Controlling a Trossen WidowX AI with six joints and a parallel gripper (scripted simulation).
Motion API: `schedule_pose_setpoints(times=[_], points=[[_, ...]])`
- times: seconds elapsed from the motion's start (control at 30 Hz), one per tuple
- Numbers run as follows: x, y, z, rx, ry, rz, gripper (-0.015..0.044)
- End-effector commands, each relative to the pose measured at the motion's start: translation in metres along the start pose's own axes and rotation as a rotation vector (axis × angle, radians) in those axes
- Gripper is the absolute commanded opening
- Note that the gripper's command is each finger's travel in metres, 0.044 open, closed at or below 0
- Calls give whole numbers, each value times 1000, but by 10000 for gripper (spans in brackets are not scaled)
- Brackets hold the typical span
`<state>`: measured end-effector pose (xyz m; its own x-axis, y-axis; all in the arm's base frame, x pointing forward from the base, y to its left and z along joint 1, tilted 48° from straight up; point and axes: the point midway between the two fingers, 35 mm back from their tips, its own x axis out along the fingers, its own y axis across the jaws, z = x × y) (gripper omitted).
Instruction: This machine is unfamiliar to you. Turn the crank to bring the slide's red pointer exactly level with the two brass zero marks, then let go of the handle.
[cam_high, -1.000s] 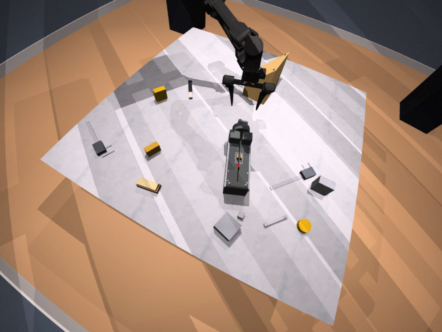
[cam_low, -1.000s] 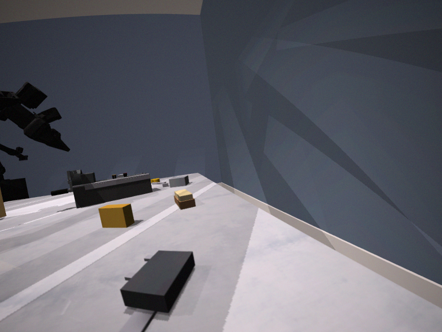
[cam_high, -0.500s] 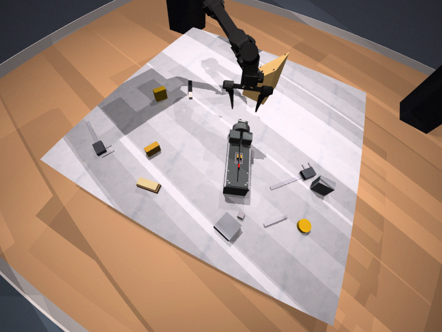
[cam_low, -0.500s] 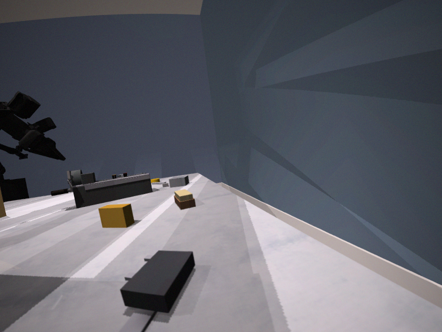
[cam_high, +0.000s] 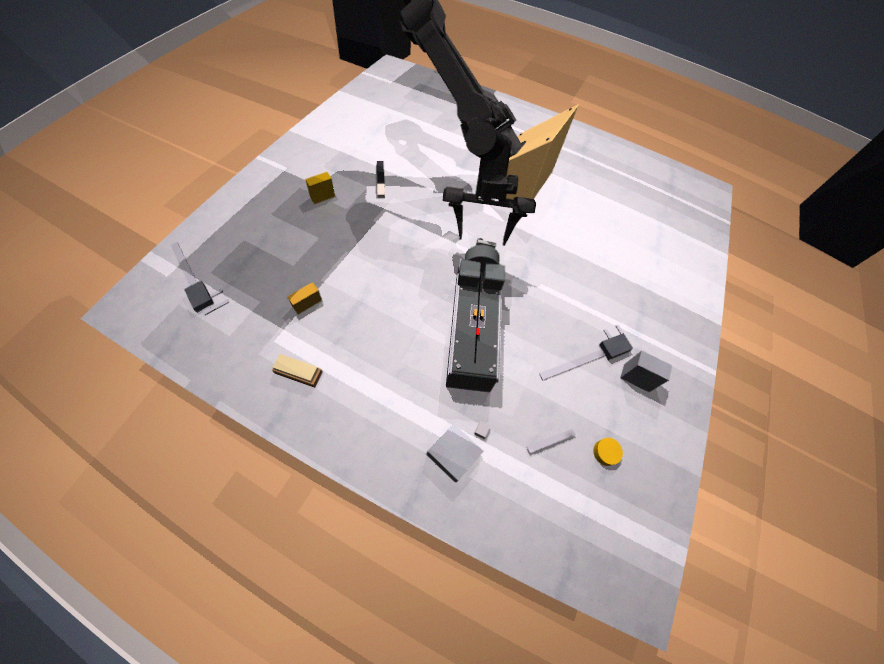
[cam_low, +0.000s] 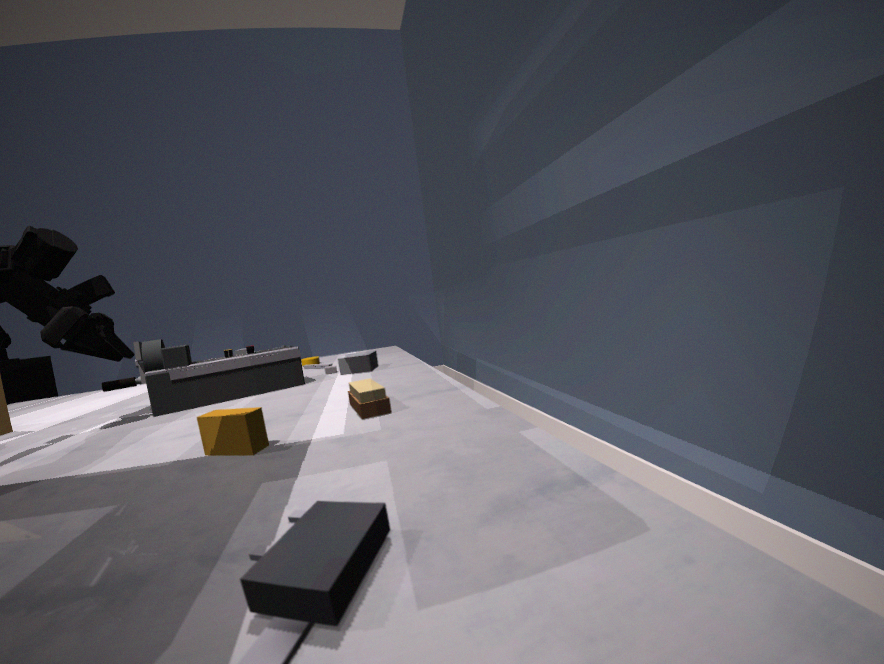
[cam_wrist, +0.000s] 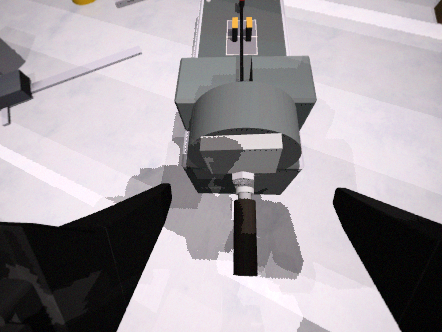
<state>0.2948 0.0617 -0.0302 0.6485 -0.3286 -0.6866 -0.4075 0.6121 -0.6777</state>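
Machine (cam_high: 485, 357) (cam_low: 228, 385) (cam_wrist: 210, 42) stands on the table (cam_high: 371, 457) (cam_low: 457, 457) (cam_wrist: 125, 135), ahead of the jaws (cam_high: 482, 241) (cam_low: 130, 355). Jaws released, spread wide, nothing between the tips. Crank handle (cam_low: 118, 384) (cam_wrist: 245, 237) lies free, roughly centred on the gap in the wrist view. Red pointer (cam_high: 478, 331) (cam_wrist: 242, 1) sits beyond the brass zero marks (cam_high: 478, 313) (cam_wrist: 249, 22), farther from the jaws: not level. Left, in my judgement: grip, crank until level, let go.
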Motion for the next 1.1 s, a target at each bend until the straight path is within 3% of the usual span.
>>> schedule_pose_setpoints(times=[0.0,1.07], points=[[4,1,-7,-5,-5,4,440],[40,1,-42,-6,-3,5,440]])
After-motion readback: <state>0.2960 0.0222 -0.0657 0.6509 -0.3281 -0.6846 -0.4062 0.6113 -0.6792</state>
